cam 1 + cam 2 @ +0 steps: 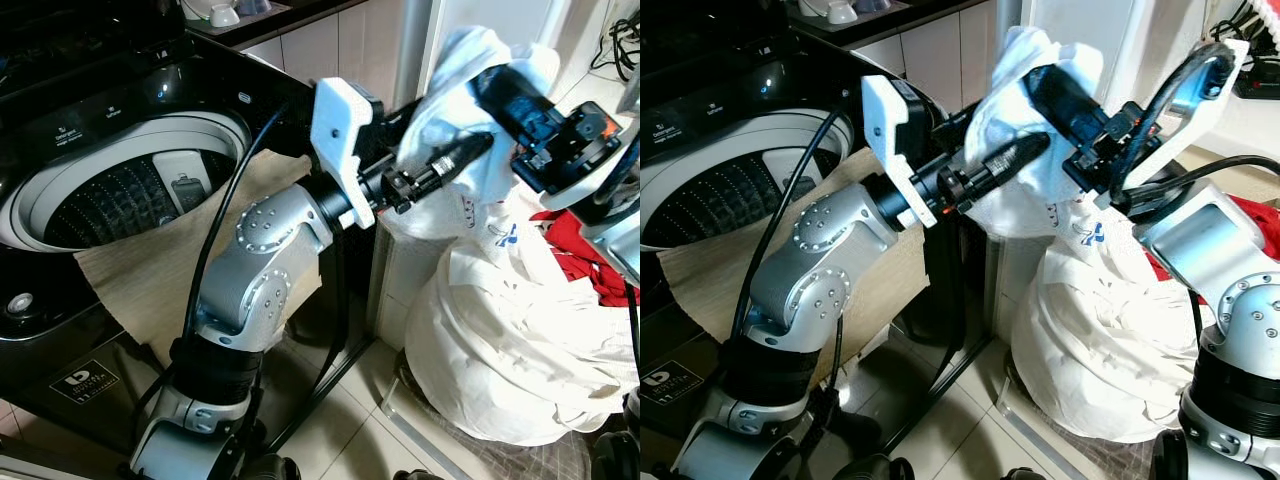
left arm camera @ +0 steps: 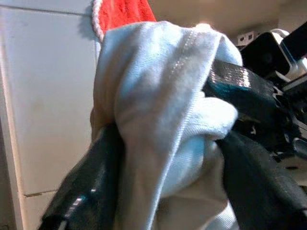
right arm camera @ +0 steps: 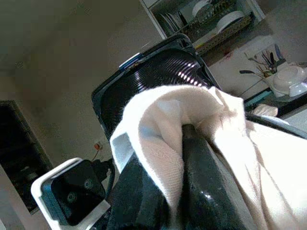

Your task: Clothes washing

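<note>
A white garment (image 1: pixel 445 95) hangs bunched in the air to the right of the open top-loading washing machine (image 1: pixel 215 125). My left gripper (image 1: pixel 478 146) reaches into it from the left; in the left wrist view its black fingers (image 2: pixel 91 187) are wide open around a fold of the white garment (image 2: pixel 163 110). My right gripper (image 1: pixel 1048 88) meets it from the right, shut on the same cloth, which drapes over its fingers (image 3: pixel 201 191). The machine's drum (image 1: pixel 120 200) stands open at the left, lower than the garment.
A beige cloth (image 1: pixel 150 270) lies draped over the machine's front right corner. A large white laundry heap (image 1: pixel 510 330) sits on the tiled floor beneath the grippers, with red clothing (image 1: pixel 572 252) behind it. Cabinets and a counter stand at the back.
</note>
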Robot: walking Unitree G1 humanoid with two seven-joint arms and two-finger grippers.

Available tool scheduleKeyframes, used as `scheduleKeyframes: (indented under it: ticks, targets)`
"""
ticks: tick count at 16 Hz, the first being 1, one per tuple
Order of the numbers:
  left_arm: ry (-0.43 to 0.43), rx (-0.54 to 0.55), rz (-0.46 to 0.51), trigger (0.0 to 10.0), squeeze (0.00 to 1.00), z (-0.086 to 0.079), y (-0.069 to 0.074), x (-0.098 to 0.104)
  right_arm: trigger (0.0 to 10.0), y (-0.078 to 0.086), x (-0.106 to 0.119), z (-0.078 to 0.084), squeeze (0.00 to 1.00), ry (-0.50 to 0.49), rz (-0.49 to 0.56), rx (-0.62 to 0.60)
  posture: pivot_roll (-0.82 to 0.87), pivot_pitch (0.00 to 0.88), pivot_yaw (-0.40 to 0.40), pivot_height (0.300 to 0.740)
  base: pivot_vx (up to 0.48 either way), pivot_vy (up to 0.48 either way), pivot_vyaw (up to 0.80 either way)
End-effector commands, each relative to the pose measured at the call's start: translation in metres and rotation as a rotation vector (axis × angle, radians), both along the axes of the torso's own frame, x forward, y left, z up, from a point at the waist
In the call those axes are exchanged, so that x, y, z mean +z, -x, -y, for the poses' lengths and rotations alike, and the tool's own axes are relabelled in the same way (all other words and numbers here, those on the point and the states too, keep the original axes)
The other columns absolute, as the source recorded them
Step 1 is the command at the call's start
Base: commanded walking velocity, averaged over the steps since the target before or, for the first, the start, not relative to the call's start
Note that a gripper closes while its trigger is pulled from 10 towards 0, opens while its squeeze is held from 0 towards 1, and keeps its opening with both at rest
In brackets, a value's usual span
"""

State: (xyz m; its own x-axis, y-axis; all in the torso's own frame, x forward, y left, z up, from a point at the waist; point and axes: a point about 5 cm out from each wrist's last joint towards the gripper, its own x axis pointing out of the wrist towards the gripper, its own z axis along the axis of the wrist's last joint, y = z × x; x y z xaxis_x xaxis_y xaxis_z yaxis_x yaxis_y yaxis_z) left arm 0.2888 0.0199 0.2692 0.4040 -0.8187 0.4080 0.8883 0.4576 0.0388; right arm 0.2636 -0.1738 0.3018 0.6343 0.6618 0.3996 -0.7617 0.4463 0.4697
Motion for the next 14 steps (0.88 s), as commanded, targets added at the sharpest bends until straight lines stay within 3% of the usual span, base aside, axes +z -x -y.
scheduleKeyframes:
  ticks: [1,14]
  targets:
    - [0.024,-0.005,0.019,0.0,0.00,-0.0005,0.0004,0.0047,0.0,0.0046,0.0008,-0.0082,0.00,0.026,0.012,0.039,-0.12,0.000,0.063,0.740,0.000,0.000,0.00]
    - [0.024,0.019,0.017,0.0,0.00,-0.0041,-0.0024,0.0048,0.0,0.0035,-0.0015,-0.0096,0.00,0.050,-0.001,0.027,-0.12,0.000,0.063,0.740,0.000,0.000,0.00]
